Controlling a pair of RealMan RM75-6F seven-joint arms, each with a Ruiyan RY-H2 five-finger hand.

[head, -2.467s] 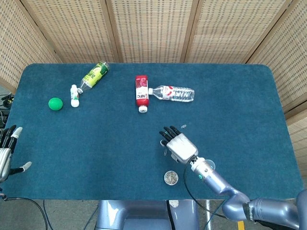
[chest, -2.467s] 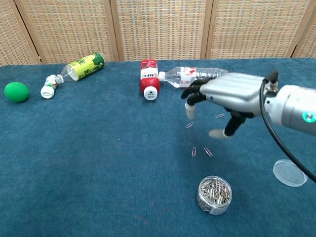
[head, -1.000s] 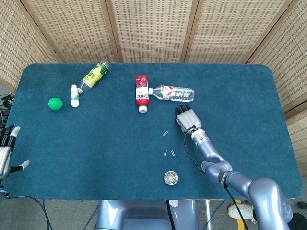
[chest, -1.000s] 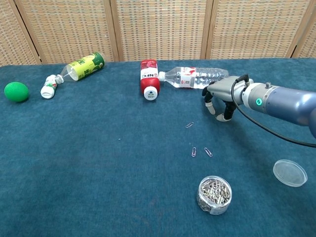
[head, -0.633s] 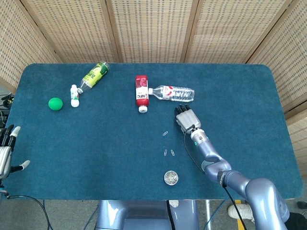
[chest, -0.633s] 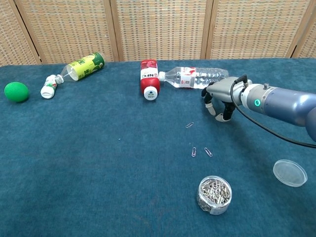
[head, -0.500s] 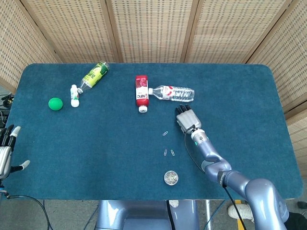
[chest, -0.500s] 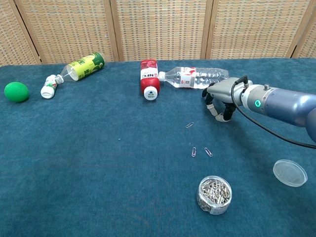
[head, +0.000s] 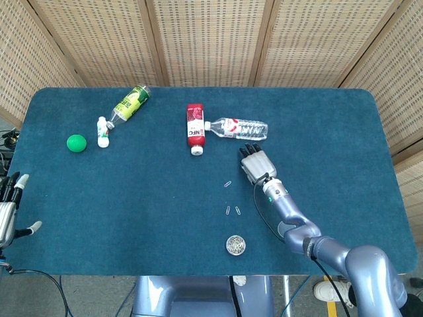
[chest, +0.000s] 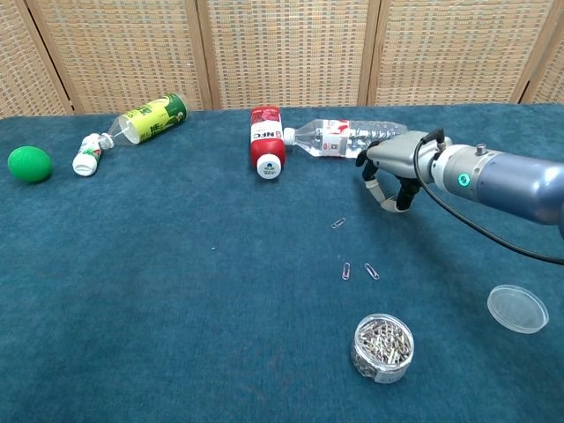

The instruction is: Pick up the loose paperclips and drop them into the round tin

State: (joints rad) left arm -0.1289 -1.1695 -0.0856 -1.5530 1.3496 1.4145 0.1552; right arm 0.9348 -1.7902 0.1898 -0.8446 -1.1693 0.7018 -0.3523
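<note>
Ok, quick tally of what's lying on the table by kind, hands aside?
Bottles: 4
Loose paperclips: 3
Round tin: 1
Clear lid: 1
Green ball: 1
Total: 10

One camera sits high and looks steeply down, taking in the whole blue counter (head: 132, 198) up to the wicker screens. The other sits lower and nearer, facing across the counter toward those screens. Both share the red bottle (head: 194, 128) (chest: 266, 141), round tin (head: 235, 245) (chest: 382, 346) and right hand (head: 256, 164) (chest: 394, 172).
</note>
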